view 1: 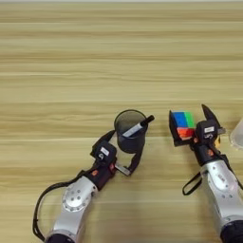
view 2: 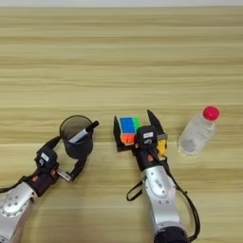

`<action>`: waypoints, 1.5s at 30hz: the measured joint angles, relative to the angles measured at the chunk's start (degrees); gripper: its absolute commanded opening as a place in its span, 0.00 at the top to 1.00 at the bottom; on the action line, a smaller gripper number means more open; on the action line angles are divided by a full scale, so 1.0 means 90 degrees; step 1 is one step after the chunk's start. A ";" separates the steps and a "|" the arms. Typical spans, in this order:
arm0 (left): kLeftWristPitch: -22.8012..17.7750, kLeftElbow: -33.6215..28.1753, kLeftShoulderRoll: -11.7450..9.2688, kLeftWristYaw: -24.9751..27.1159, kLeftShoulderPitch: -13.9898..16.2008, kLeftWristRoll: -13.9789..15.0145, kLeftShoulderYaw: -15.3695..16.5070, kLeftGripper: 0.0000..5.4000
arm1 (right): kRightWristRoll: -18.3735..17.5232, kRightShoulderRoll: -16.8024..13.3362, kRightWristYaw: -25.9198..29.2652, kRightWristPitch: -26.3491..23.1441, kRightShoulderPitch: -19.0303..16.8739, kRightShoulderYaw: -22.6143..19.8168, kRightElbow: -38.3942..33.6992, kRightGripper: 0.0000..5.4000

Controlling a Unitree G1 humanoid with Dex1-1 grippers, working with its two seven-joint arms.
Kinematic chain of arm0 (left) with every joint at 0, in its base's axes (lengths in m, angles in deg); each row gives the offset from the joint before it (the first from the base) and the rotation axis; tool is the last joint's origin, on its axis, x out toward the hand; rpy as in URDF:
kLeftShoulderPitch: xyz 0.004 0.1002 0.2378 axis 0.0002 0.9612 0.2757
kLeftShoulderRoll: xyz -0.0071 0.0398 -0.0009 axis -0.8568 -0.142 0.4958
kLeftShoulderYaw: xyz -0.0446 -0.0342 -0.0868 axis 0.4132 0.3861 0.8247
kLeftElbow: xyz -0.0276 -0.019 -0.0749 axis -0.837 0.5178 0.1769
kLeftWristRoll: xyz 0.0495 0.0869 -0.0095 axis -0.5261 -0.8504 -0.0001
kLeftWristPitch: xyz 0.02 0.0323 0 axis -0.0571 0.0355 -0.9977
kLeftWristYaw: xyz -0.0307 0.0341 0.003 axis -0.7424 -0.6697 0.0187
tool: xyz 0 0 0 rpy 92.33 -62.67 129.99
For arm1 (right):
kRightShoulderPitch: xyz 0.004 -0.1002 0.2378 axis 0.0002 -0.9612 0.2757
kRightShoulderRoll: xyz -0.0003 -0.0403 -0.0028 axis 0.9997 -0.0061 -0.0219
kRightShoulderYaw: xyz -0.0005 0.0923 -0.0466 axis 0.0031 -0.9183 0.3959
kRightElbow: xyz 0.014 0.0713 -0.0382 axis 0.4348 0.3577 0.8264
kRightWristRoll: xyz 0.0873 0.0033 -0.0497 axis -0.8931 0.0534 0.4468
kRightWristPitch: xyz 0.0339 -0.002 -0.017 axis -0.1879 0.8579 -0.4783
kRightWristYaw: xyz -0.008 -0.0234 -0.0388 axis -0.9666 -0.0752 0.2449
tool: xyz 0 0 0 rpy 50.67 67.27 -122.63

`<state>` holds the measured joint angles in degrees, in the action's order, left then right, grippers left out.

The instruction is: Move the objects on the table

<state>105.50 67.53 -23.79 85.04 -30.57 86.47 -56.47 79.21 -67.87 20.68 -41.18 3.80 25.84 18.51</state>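
Observation:
A black mesh pen cup (view 1: 131,135) stands on the table (view 1: 71,71) with a black-and-white marker (view 1: 139,127) leaning in it. My left gripper (view 1: 124,149) is open, one finger at the cup's left wall and the other curving under its right side. The multicoloured puzzle cube (view 2: 129,129) sits between the spread fingers of my open right gripper (view 2: 135,129). The left finger is against the cube and the right finger stands apart from it. A yellow tape measure (view 2: 163,148) peeks out beside the right wrist, mostly hidden by it.
A clear plastic bottle with a red cap (view 2: 198,134) lies to the right of the right gripper. A black strap loop (view 2: 135,191) lies by the right forearm.

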 measured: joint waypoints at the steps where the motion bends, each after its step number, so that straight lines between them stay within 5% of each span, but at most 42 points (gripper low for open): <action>1: 0.0000 0.0013 -0.0001 0.0000 -0.0010 -0.0002 -0.0001 0.00 | 0.0000 0.0000 -0.0001 0.0000 0.0000 0.0001 0.0000 0.01; 25: 0.0282 0.1518 0.0144 -0.0176 -0.0940 -0.0027 0.0241 0.00 | 0.0052 0.0013 -0.0124 0.0070 -0.0030 0.0055 0.0000 0.01; 45: 0.0327 0.1869 0.0286 -0.0353 -0.1329 -0.0215 0.0257 0.00 | 0.0058 0.0013 -0.0125 0.0118 -0.0069 0.0060 0.0013 0.01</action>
<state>108.44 84.34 -21.22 81.86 -42.53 84.54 -54.15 79.74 -67.75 19.55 -40.12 3.18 26.38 18.63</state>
